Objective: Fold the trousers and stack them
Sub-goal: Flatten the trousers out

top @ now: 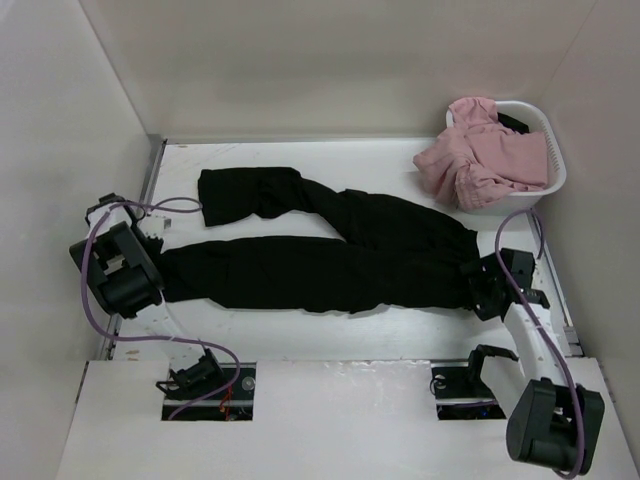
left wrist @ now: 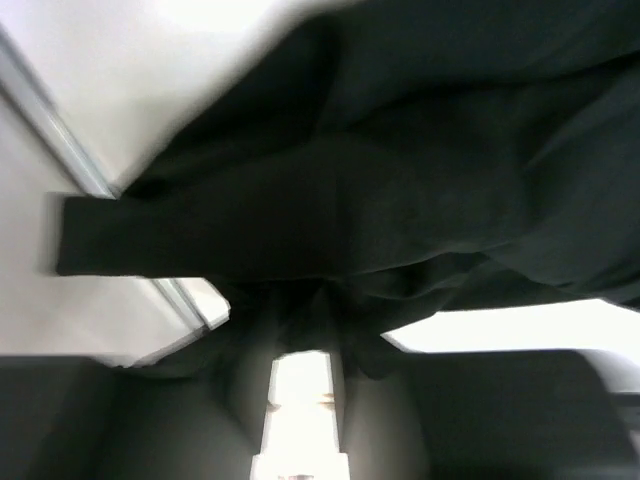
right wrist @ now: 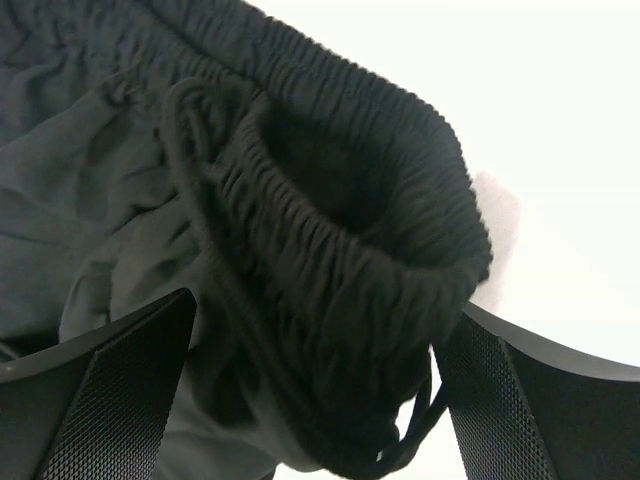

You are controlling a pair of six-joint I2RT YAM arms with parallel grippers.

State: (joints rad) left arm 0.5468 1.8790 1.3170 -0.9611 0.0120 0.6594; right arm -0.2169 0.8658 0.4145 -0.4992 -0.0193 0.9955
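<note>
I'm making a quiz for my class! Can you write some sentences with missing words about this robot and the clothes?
1. The trousers spread across the table are ____ in colour.
2. The clothes in the white basket are ____.
3. The right gripper has its jaws ____, one on each side of the waistband.

Missing words: black; pink; open.
</note>
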